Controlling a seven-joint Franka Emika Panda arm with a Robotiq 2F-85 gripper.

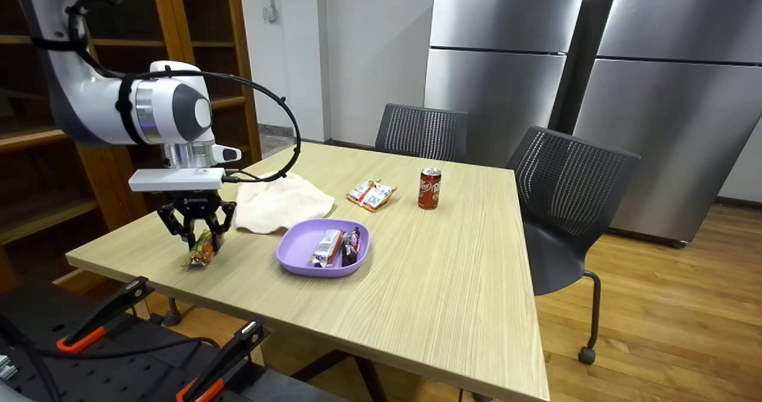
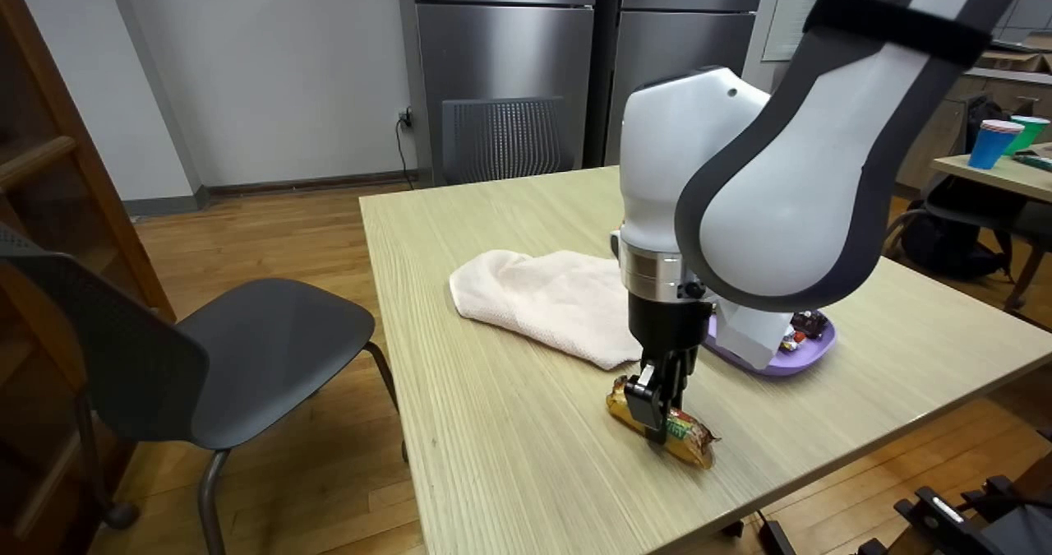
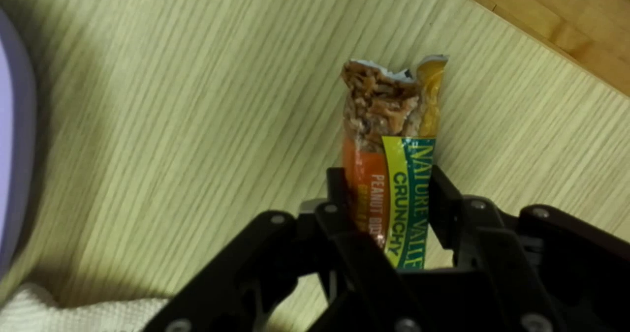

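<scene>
My gripper (image 1: 204, 242) is low over the table's near corner, with its fingers on both sides of a granola bar (image 1: 201, 254). In the wrist view the gripper (image 3: 386, 189) presses the bar (image 3: 384, 120) from both sides; its orange, yellow and green wrapper reads "Nature Valley Crunchy". The lower end of the bar is hidden behind the gripper. In an exterior view the bar (image 2: 689, 438) lies on or just above the table under the gripper (image 2: 657, 423). A purple plate (image 1: 297, 241) beside it holds a silver-and-orange bar (image 1: 327, 247) and a dark wrapped snack (image 1: 350, 247).
A pale towel (image 1: 280, 202) lies behind the plate and gripper. Farther back are an orange-and-white snack packet (image 1: 370, 195) and an upright red can (image 1: 429, 189). Dark chairs (image 1: 422, 131) stand at the table. Black-and-orange clamps (image 1: 119, 309) sit near the table's edge.
</scene>
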